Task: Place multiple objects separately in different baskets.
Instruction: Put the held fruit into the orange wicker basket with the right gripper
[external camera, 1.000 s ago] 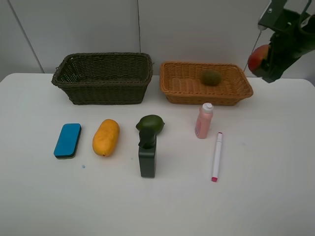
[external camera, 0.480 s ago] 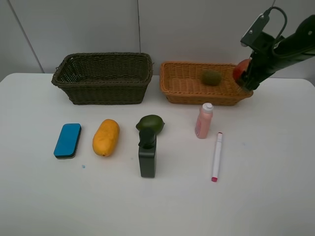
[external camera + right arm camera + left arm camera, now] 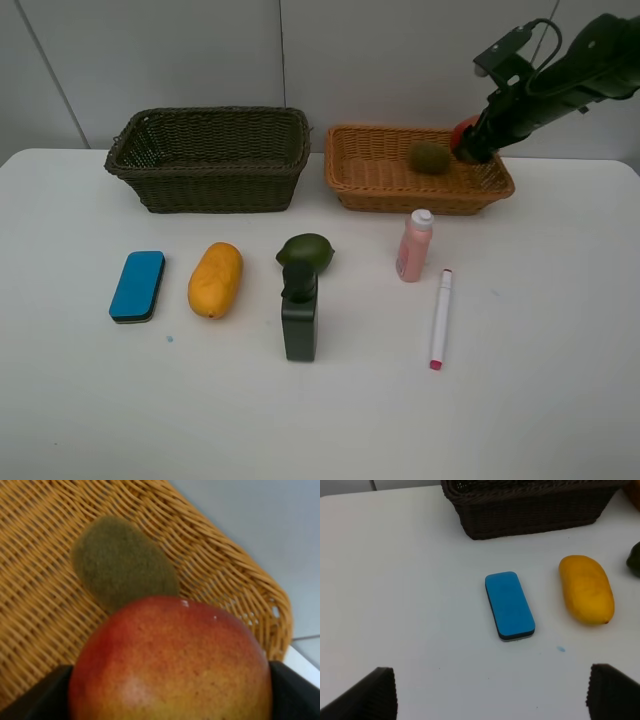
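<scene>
My right gripper (image 3: 468, 140) is shut on the red pomegranate (image 3: 462, 128) (image 3: 170, 660) just above the right part of the orange-tan basket (image 3: 420, 205), close beside the brown kiwi (image 3: 429, 157) (image 3: 120, 562) lying inside it. The dark olive basket (image 3: 210, 185) stands to its left. On the table in front lie the blue eraser (image 3: 137, 285) (image 3: 509, 605), mango (image 3: 215, 279) (image 3: 586, 589), avocado (image 3: 306, 250), dark green bottle (image 3: 299, 322), pink bottle (image 3: 413, 246) and marker (image 3: 440, 318). My left gripper (image 3: 492, 692) is open above the table, near the eraser, holding nothing.
Both baskets sit along the table's back edge against a grey wall. The pink bottle and the dark green bottle stand upright; the marker lies pointing toward the baskets. The left arm does not appear in the exterior high view.
The right arm has swung left and down with the pomegranate, from beyond the orange-tan basket's right end to just over its right part. Nothing on the table has moved.
</scene>
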